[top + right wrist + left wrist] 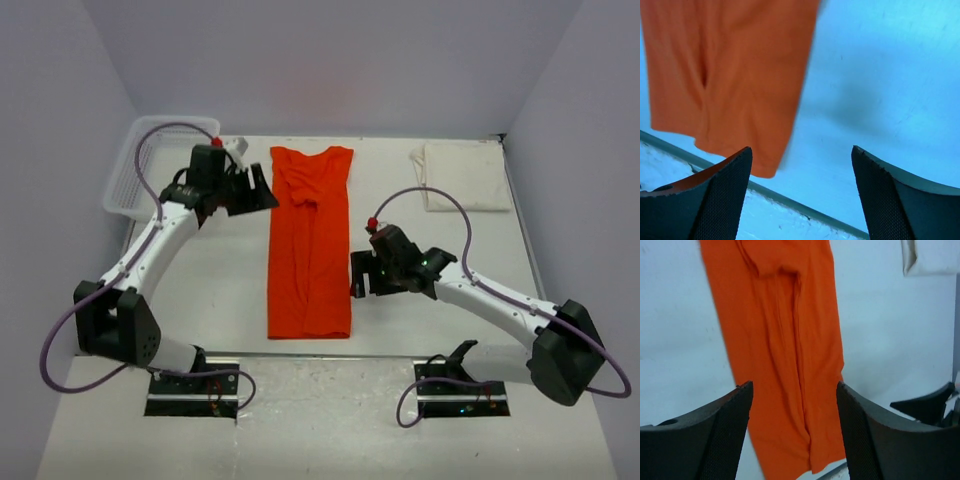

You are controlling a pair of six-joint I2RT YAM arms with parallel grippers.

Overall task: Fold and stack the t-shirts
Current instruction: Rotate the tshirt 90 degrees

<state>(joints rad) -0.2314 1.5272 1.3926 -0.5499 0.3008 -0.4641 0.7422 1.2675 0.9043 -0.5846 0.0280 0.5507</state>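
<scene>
Left fingers (710, 440) and right fingers (900, 200) gape, released; the robot should pinch the orange t-shirt's (310, 240) lower-frame corners evenly.

In the top view, the centre t-shirt (310, 250) is laid lengthwise down the middle of the table (220, 300), from the upper centre of the frame toward the lower centre. The corner t-shirt (462, 175) is placed at the upper right, well apart from it. The basket (125, 185) is set at the upper left, at the table's edge. The left gripper (262, 190) is positioned between the basket and the centre t-shirt, just beside the garment's upper left edge. The right gripper (358, 275) is positioned just beside its lower right edge.
</scene>
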